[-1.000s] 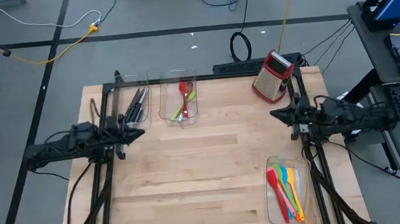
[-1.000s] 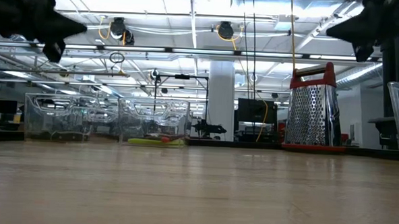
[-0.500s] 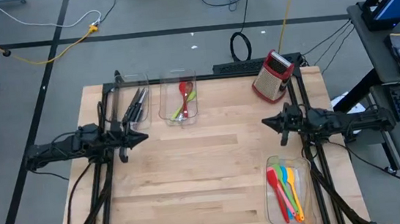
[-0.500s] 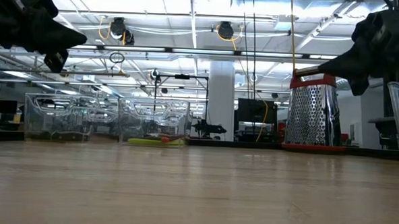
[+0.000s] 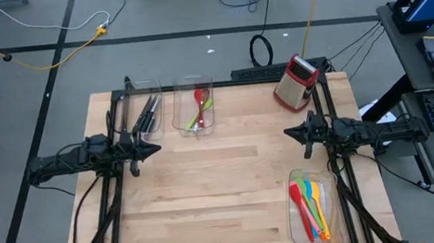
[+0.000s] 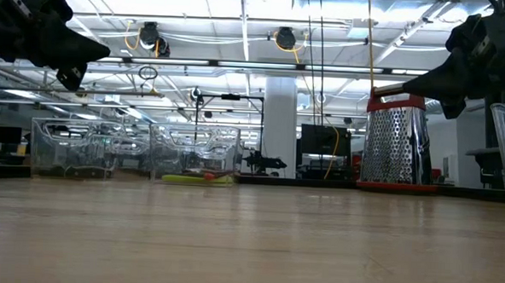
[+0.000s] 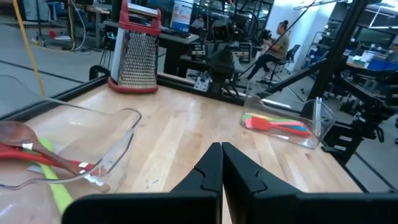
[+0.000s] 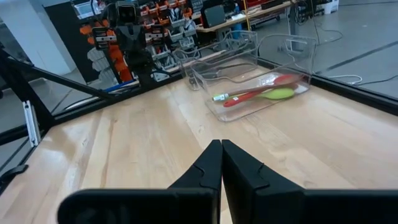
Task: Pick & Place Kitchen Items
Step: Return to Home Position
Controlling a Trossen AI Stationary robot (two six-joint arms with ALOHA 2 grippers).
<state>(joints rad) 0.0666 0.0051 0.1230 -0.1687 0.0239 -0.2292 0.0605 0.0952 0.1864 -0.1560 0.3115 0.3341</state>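
Three clear bins hold the kitchen items. Black-handled knives [image 5: 146, 115] lie in the far-left bin. Red, green and brown spoons [image 5: 200, 107] lie in the bin beside it. Coloured spatulas [image 5: 311, 206] lie in the near-right bin. My left gripper [image 5: 156, 149] hovers shut and level over the table's left edge, pointing toward the middle; its wrist view shows the fingertips [image 7: 221, 149] closed on nothing. My right gripper [image 5: 286, 133] hovers shut at the right edge, facing the middle, fingertips [image 8: 221, 146] together and empty.
A red box grater [image 5: 296, 82] stands upright at the far right corner, beyond my right gripper. Bare wood [image 5: 222, 177] stretches between the two grippers and toward the near edge. A person [image 7: 277, 43] sits in the room beyond the table.
My right gripper has come down toward the table and a little toward its middle, staying shut and level, and has then held still. The bins, utensils and grater have not moved.
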